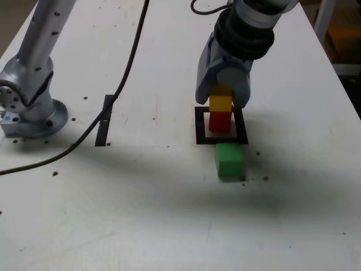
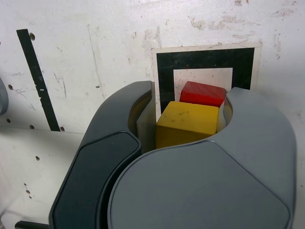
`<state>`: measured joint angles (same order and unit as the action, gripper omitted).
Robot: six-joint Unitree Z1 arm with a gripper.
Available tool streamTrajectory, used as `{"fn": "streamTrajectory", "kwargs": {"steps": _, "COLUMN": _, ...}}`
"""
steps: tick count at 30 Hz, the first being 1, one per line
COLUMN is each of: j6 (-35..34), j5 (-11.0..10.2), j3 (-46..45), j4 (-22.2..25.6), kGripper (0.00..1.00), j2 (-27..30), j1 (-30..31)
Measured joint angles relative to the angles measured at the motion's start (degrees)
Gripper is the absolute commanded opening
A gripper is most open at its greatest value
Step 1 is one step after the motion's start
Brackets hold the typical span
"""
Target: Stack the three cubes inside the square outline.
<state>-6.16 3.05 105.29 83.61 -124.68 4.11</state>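
Stacking is at its second step — the claw pinches the yellow cube atop the red cube inside the square outline. Next, likely: release, then fetch the green cube just outside the frame.

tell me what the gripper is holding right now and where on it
The gripper holds the yellow cube, its jaws closed on two opposite side faces, just above the red cube inside the square outline. The green cube lies free.

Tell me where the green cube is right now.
In the exterior view, the green cube lies on the table just outside the square outline, on its near edge, below the red cube.
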Motion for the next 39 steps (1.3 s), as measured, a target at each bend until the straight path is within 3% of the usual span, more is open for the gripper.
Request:
{"fn": "streamTrajectory", "kwargs": {"steps": 10, "j6": 0.33, "j5": 0.22, "j3": -0.13, "j4": -0.11, "kGripper": 0.24, "j2": -1.23, "j1": 0.00}}
{"fn": "streamTrajectory", "kwargs": {"steps": 18, "j6": 0.33, "j5": -0.10, "j3": 0.04, "j4": -0.16, "kGripper": 0.34, "j2": -1.51, "j1": 0.00}}
{"fn": "streamTrajectory", "kwargs": {"steps": 22, "j6": 0.32, "j5": 0.62, "j3": 0.04, "j4": -0.16, "kGripper": 0.48, "j2": -1.51, "j1": 0.00}}
{"fn": "streamTrajectory", "kwargs": {"steps": 26, "j6": 0.32, "j5": 0.73, "j3": -0.04, "j4": -0.16, "kGripper": 0.70, "j2": -1.51, "j1": 0.00}}
{"fn": "streamTrajectory", "kwargs": {"steps": 27, "j6": 0.32, "j5": 0.71, "j3": -0.19, "j4": -0.16, "kGripper": 0.81, "j2": -1.51, "j1": 0.00}}
{"fn": "streamTrajectory", "kwargs": {"steps": 30, "j6": 0.32, "j5": 0.61, "j3": -0.35, "j4": -0.22, "kGripper": 0.93, "j2": -1.50, "j1": 0.00}}
{"fn": "streamTrajectory", "kwargs": {"steps": 33, "j6": 0.30, "j5": 0.52, "j3": -0.82, "j4": -0.29, "kGripper": 0.99, "j2": -1.43, "j1": 0.00}}
{"fn": "streamTrajectory", "kwargs": {"steps": 39, "j6": 0.10, "j5": -0.43, "j3": -3.90, "j4": -0.44, "kGripper": 1.00, "j2": 3.11, "j1": 0.43}}
